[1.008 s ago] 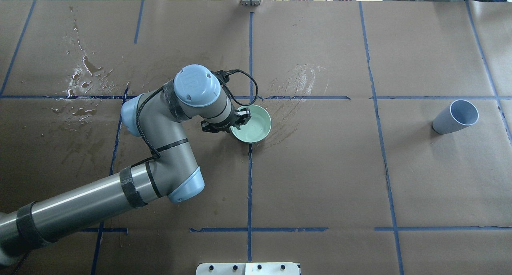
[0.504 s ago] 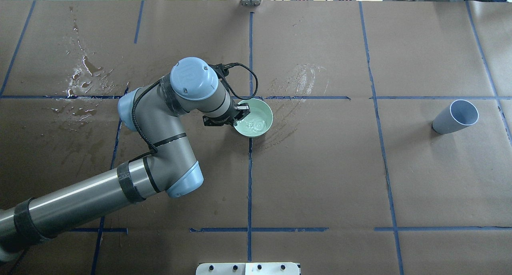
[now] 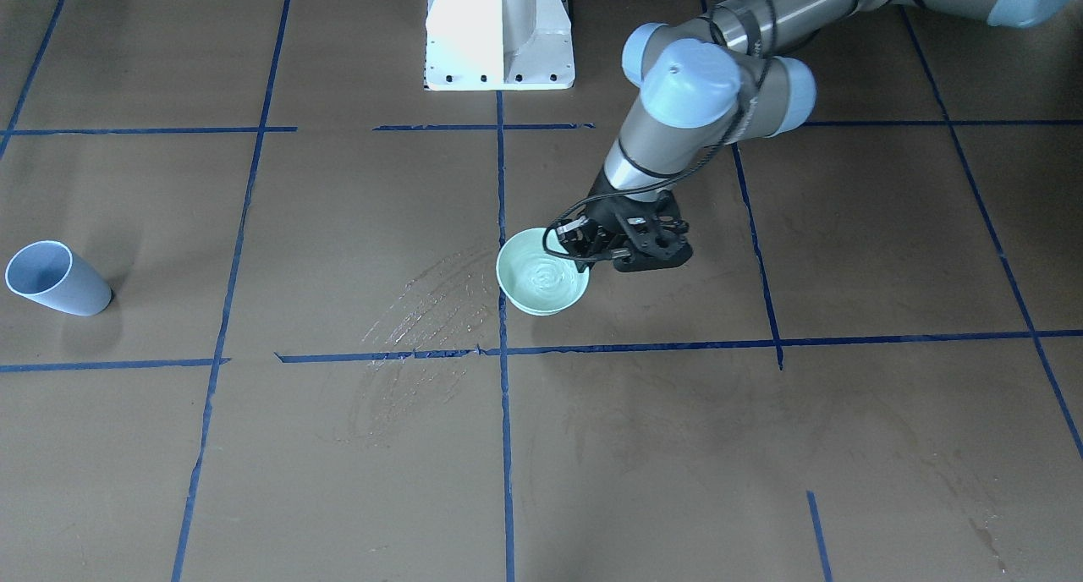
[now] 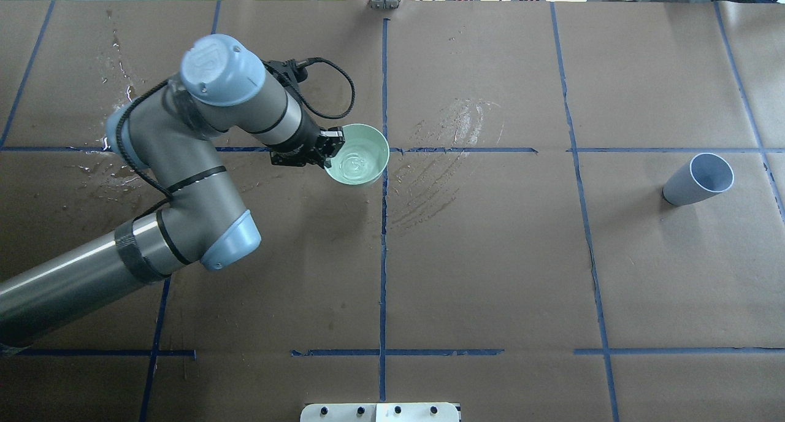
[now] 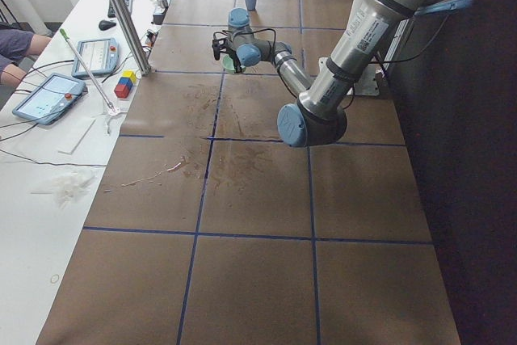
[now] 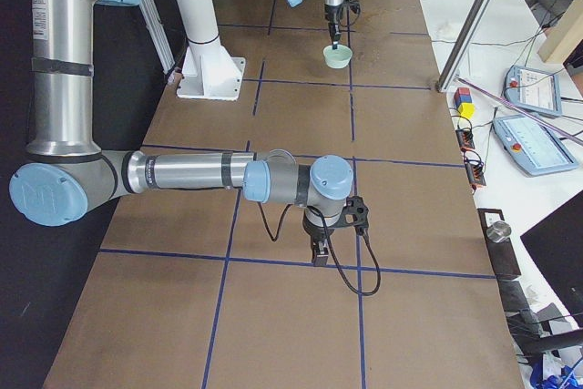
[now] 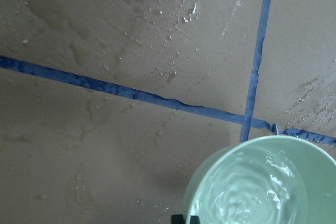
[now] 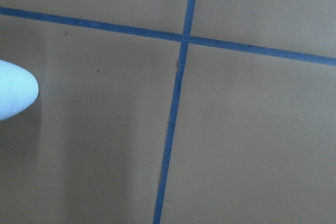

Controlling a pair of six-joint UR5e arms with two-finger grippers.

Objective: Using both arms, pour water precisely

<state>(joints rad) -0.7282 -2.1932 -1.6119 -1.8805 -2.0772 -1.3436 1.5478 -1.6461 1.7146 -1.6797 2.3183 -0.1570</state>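
Overhead exterior: left pincer (image 4: 332, 149) clamps mint bowl (image 4: 375, 141) rim, water (image 4: 356, 163) rippling.

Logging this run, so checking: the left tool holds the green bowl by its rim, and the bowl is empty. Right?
Not quite. The left tool does hold the green bowl by its rim, but the bowl is not empty: the left wrist view shows rippling water in it.

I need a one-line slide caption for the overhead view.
Left gripper holds a mint bowl of rippling water by its rim; a blue cup sits far to the right.
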